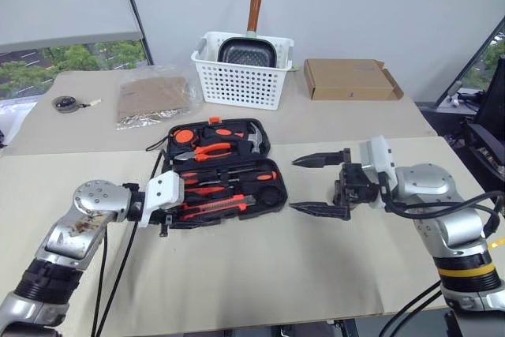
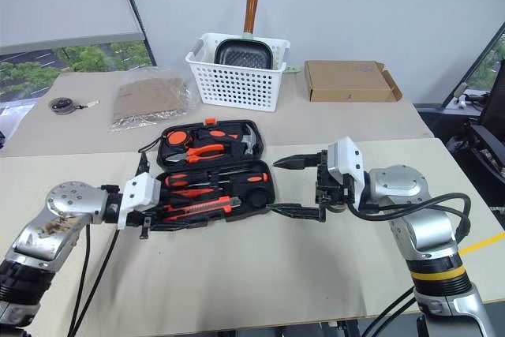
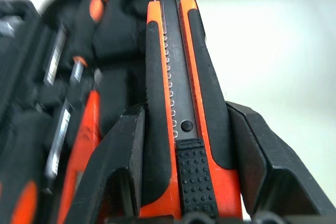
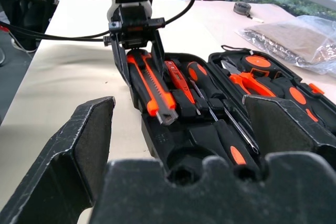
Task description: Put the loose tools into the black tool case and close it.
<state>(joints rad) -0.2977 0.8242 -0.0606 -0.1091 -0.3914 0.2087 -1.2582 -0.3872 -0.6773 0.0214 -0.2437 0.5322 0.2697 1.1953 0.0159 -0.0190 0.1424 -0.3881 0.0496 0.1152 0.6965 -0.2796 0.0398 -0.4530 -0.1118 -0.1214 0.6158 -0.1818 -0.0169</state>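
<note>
Currently my left hand (image 4: 137, 51) is clamped on the utility knife (image 4: 152, 87), seating it in the black tool case (image 1: 272, 195); right hand (image 1: 319, 185) spread, beside it. Next: release, withdraw.

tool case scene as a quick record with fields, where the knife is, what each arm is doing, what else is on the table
tool case: open flat, tools in its recesses
utility knife: in the near-edge slot, back end lifted, left gripper jaws on both its sides
right gripper: jaws wide open, holding nothing, beside the case's right end
upper half: pliers, hammer
behind: white basket with pan, cardboard box, plastic bag
</note>
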